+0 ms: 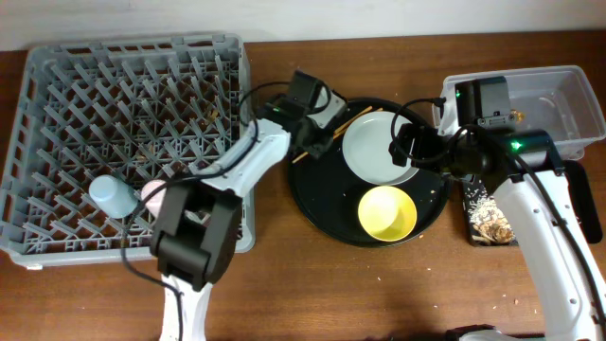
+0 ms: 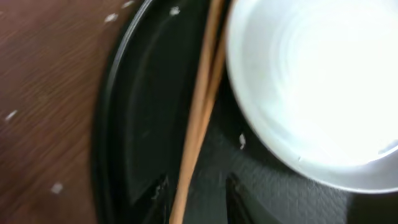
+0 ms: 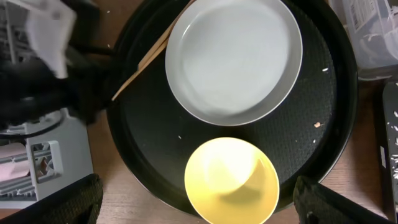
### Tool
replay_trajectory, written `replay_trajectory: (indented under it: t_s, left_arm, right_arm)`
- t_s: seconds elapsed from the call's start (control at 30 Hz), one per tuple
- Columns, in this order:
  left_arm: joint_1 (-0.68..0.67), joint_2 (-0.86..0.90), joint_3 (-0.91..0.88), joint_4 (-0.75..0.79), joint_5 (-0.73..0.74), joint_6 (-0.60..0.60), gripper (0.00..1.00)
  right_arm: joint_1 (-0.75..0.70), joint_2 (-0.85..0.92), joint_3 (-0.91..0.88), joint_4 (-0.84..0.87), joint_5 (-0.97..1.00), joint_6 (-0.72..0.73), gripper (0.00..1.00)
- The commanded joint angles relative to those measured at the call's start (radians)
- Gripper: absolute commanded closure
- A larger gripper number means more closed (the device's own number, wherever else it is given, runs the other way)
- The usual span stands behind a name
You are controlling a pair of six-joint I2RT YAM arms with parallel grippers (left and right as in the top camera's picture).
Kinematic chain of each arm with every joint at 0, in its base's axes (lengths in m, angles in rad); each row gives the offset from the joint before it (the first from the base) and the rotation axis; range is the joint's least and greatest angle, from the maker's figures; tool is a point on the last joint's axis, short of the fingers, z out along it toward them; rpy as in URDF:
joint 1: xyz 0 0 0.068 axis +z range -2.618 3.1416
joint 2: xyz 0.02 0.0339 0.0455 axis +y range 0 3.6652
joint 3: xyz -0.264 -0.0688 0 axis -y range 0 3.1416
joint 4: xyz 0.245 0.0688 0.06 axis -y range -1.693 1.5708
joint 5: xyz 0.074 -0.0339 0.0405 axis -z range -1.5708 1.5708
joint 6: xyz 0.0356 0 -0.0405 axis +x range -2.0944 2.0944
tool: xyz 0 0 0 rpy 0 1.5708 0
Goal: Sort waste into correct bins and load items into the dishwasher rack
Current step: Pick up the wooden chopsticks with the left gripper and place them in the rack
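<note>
The left gripper (image 2: 194, 193) hung low over the round black tray (image 2: 134, 124), fingers mostly shut and still closing, gripping nothing. The pair of chopsticks (image 2: 200, 106) ran lengthwise between its two tips, though whether the tips touched the wood could not be told. Just ahead of that gripper and to its right lay the pale plate (image 2: 311, 81), its rim close against the chopsticks. The right gripper (image 3: 196, 208) hovered higher above the same tray, fingers wide apart and empty. The plate lay beneath it, and the yellow bowl (image 3: 231, 180) sat upright just on the near side of the plate. Off to that gripper's right, on the counter (image 1: 379, 294), were the clear tub (image 1: 559, 95) and the shallow black tray (image 1: 488, 213), which held rice and brownish scraps. The dishwasher rack (image 1: 57, 85) stood well apart from both grippers, back along the left arm, with the blue cup (image 1: 114, 196) and pink cup (image 1: 151, 197) side by side in it.
</note>
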Motion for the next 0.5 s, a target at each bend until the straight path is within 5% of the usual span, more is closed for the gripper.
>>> replay_trajectory:
  t_s: [0.0, 0.1, 0.33, 0.47]
  left_arm:
    - [-0.027, 0.049, 0.003, 0.049, -0.008, 0.113, 0.72]
    - [-0.026, 0.070, 0.003, 0.080, -0.011, 0.136, 0.80]
    - [-0.027, 0.132, 0.003, 0.140, -0.018, 0.154, 0.82]
    - [-0.027, 0.131, 0.003, 0.134, -0.018, 0.153, 0.99]
  right_arm:
    - [-0.003, -0.016, 0.018, 0.000, -0.009, 0.012, 0.02]
    - [-0.003, -0.016, 0.018, 0.000, -0.009, 0.012, 0.01]
    - [-0.003, -0.016, 0.018, -0.010, -0.010, 0.012, 0.02]
    - [-0.003, -0.016, 0.018, -0.015, -0.010, 0.012, 0.02]
